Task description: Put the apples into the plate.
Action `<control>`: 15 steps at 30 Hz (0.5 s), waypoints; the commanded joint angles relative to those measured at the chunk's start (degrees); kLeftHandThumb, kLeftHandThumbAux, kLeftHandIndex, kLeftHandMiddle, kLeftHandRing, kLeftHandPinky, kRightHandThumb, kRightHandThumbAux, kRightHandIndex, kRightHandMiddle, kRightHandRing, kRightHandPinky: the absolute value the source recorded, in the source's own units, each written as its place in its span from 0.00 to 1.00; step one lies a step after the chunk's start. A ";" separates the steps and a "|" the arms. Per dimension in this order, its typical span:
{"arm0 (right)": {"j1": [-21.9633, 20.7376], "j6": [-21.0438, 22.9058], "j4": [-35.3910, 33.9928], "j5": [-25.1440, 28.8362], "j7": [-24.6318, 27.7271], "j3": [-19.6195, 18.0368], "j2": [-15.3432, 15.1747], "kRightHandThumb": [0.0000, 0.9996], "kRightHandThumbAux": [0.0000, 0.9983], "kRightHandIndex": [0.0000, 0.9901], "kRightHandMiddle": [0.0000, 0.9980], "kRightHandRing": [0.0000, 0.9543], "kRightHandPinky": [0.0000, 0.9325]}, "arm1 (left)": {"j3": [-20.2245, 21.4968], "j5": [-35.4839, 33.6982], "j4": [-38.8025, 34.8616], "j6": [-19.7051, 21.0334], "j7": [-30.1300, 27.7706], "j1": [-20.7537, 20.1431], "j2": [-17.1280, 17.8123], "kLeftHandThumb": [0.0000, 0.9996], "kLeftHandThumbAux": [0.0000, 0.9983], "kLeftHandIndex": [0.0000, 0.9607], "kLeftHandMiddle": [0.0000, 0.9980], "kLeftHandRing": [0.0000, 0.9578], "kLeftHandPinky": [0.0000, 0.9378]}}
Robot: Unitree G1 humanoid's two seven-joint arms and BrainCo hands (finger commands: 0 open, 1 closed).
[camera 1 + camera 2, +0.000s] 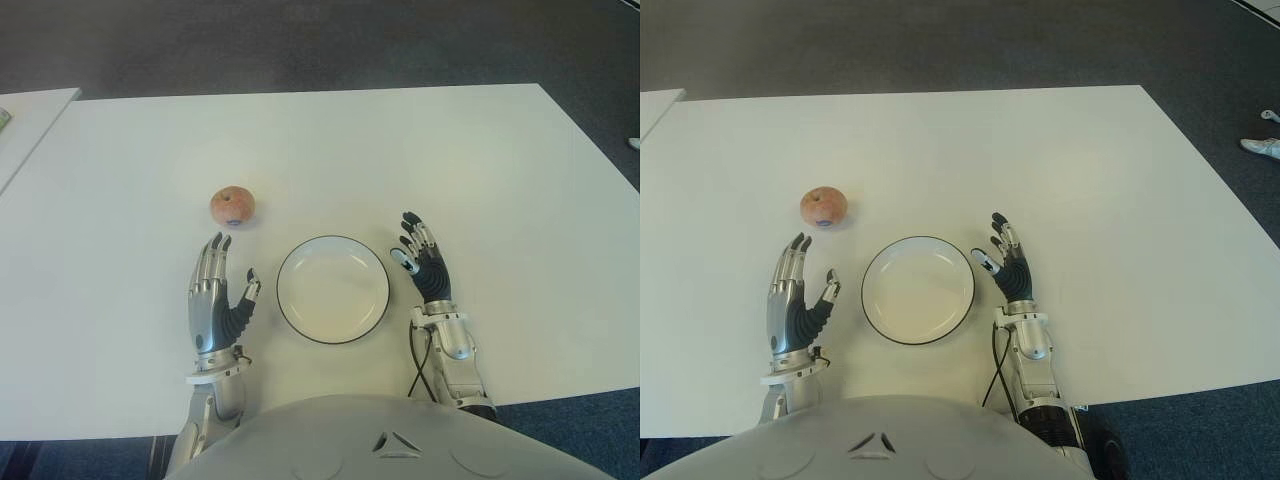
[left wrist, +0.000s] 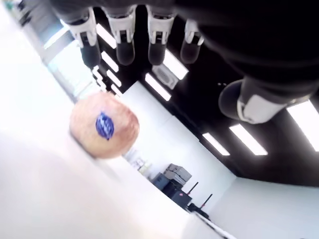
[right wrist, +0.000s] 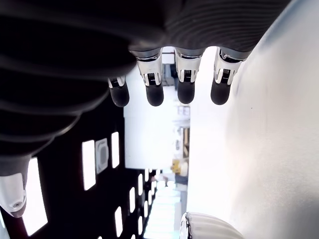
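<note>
While the apple (image 1: 233,205) sits alone on the white table (image 1: 480,170), beyond and to the left of the plate (image 1: 333,290), nothing lies in the plate itself. A blue sticker (image 2: 104,125) shows on the apple in my left wrist view. My left hand (image 1: 214,295) is just left of the plate, near side of the apple and apart from it, fingers extended and spread, holding nothing. My right hand (image 1: 425,262) is just beside the plate's right rim, fingers loosely extended, likewise holding nothing. Dark floor (image 1: 300,45) lies past the table's far edge.
</note>
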 commanded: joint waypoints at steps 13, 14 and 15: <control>0.18 1.14 7.36 -0.70 -0.73 -1.06 -0.29 0.10 0.52 0.00 0.00 0.00 0.00 | -4.18 15.61 -3.33 13.05 14.13 -6.02 9.65 0.18 0.32 0.00 0.00 0.00 0.00; 0.08 1.07 7.57 -0.75 -0.69 -1.06 -0.37 0.10 0.52 0.00 0.00 0.00 0.00 | -4.17 15.70 -4.00 13.79 13.51 -6.43 9.89 0.17 0.32 0.00 0.00 0.00 0.00; 0.01 0.99 7.74 -0.78 -0.66 -1.06 -0.41 0.09 0.52 0.00 0.00 0.00 0.00 | -4.27 15.69 -4.44 14.40 13.12 -6.70 10.13 0.17 0.32 0.00 0.00 0.00 0.00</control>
